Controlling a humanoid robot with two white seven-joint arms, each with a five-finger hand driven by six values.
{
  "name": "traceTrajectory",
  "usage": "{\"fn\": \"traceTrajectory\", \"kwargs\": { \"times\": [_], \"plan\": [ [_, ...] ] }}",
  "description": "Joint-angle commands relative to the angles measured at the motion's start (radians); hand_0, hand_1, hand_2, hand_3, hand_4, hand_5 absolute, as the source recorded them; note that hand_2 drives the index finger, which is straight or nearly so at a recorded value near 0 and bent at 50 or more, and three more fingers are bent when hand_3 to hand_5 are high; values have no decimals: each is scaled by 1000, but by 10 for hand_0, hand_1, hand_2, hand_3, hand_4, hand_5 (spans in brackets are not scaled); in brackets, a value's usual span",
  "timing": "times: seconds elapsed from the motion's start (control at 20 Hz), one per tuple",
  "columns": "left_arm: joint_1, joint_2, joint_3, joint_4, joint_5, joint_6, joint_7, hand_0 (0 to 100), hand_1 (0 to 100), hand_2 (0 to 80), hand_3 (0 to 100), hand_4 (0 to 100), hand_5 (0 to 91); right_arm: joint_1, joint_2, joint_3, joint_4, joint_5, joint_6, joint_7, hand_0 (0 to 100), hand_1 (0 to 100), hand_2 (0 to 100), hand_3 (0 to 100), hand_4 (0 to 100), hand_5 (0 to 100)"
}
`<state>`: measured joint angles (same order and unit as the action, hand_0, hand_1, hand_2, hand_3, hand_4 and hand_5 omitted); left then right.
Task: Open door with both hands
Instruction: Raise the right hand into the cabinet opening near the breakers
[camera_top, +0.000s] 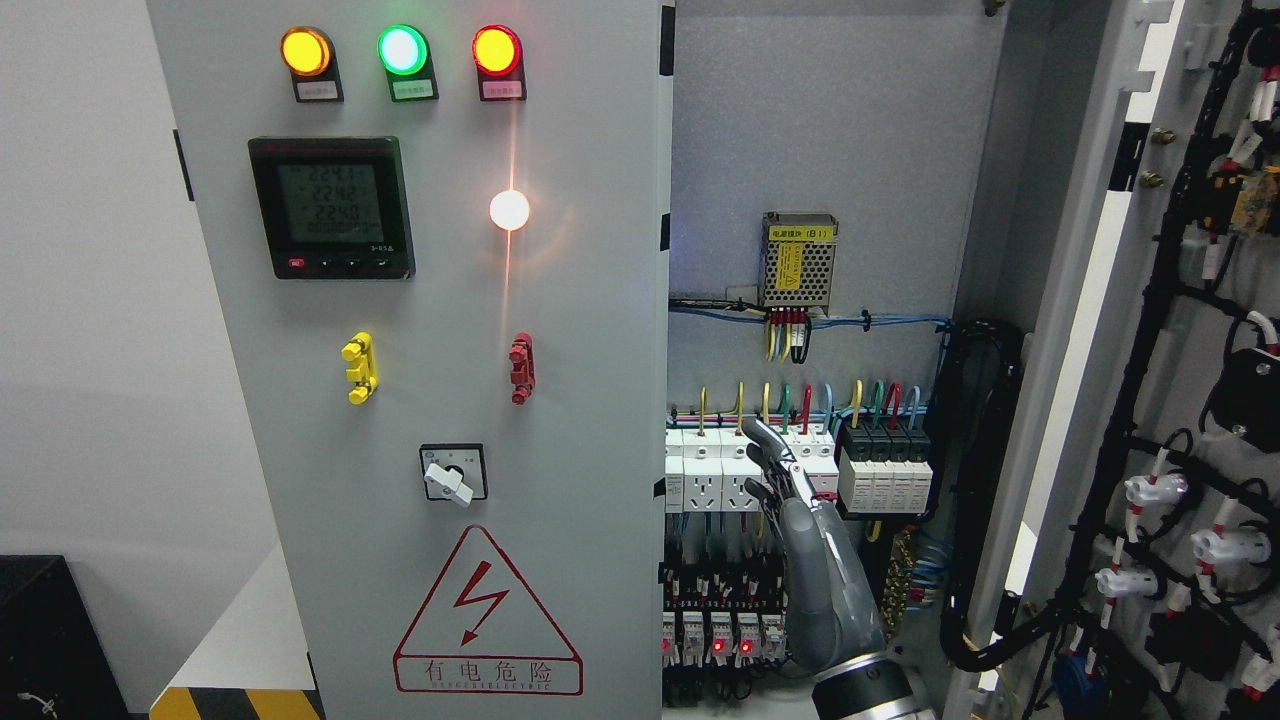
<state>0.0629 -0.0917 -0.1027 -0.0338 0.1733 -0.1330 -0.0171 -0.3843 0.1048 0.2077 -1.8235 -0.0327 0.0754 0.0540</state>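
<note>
Plainly, head view only. Electrical cabinet with two doors. Right door (1150, 350) already swung wide open, standing edge-on at the picture's right, its inner face carrying black cable harness (1130, 440) and white connectors. Left door (420, 380) appears closed or nearly so, filling the left-centre of the frame.

One robot hand (790, 480) visible, its arm rising from the bottom edge right of the middle, so I take it as the right hand. Fingers extended and a little apart, holding nothing, raised inside the open bay in front of the row of breakers (800, 470); whether the fingertips touch them I cannot tell. Left hand not in view.

Progress, as a judgement: roughly half done. Right side open; left door not yet pulled, and the right hand is near its edge.

Look of the left door: pale grey painted metal, flat. Three lit indicator lamps (400, 50) on top (amber, green, red), a digital meter (332, 208), one glowing white lamp (509, 209), yellow and red toggles, a rotary switch (452, 475), and a red lightning warning triangle (487, 612) low down.
</note>
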Motion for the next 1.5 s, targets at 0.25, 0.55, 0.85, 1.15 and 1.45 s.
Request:
{"fn": "traceTrajectory", "kwargs": {
  "times": [0.25, 0.55, 0.85, 1.15, 1.45],
  "plan": [
    [0, -2, 0, -3, 0, 0, 0, 0, 0, 0, 0, 0, 0, -151, 9, -13, 246, -15, 4, 15, 0, 0, 0, 0, 0, 0],
    [0, -2, 0, -3, 0, 0, 2, 0, 0, 0, 0, 0, 0, -171, 7, -13, 259, -107, 69, 15, 0, 0, 0, 0, 0, 0],
    [0, -2, 0, -3, 0, 0, 0, 0, 0, 0, 0, 0, 0, -191, -27, -14, 259, -128, 75, 15, 0, 0, 0, 0, 0, 0],
    [0, -2, 0, -3, 0, 0, 0, 0, 0, 0, 0, 0, 0, -194, -39, -14, 251, -131, 76, 24, 0, 0, 0, 0, 0, 0],
    [0, -2, 0, -3, 0, 0, 0, 0, 0, 0, 0, 0, 0, -211, -39, -13, 251, -133, 78, 56, 0, 0, 0, 0, 0, 0]
  ]
}}
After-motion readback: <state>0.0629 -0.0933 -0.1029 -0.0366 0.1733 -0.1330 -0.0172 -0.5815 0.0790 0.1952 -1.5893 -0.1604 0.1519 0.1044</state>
